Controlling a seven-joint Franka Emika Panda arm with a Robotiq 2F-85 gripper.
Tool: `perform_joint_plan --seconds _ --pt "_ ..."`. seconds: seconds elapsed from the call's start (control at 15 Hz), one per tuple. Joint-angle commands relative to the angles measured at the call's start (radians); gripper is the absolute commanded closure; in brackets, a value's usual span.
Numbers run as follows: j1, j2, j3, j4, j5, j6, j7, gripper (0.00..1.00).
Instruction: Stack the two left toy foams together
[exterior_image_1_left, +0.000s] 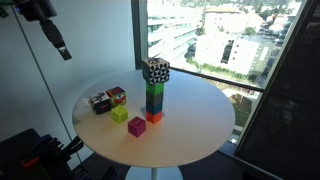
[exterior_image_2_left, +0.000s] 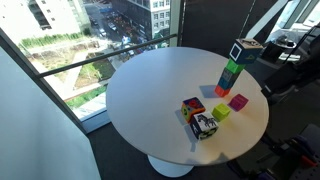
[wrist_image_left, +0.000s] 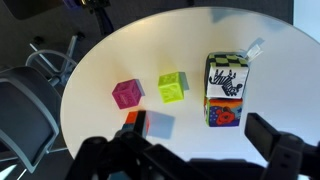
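Observation:
The two left toy foams sit side by side, touching, on the round white table (exterior_image_1_left: 190, 140). The dark cube with pale marks (exterior_image_1_left: 100, 102) shows a zebra-like top in the wrist view (wrist_image_left: 228, 73) and also appears in an exterior view (exterior_image_2_left: 205, 126). The red and green cube (exterior_image_1_left: 117, 97) appears in both other views too (exterior_image_2_left: 193, 108) (wrist_image_left: 224, 112). My gripper (wrist_image_left: 190, 150) is open and empty, held high above the table, with the cubes ahead of its fingers. In an exterior view the gripper (exterior_image_1_left: 58, 42) hangs at the upper left.
A tall cube tower with a spotted top (exterior_image_1_left: 155, 88) (exterior_image_2_left: 232, 70) stands near the table's middle, with an orange cube (exterior_image_1_left: 154, 117) at its base. A yellow-green cube (wrist_image_left: 171, 87) and a magenta cube (wrist_image_left: 127, 94) lie beside it. Windows run behind the table.

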Motion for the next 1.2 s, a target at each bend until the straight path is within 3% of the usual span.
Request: perform_joint_plan --seconds 0.0,0.47,1.13 --pt "0.020 0.086 -0.056 0.044 0.027 0.012 -0.046 0.00" --pt "0.073 0.192 -0.131 0.076 0.078 0.030 -0.166 0.00" --pt "0.078 0.317 -0.119 0.060 0.063 0.178 -0.149 0.00"
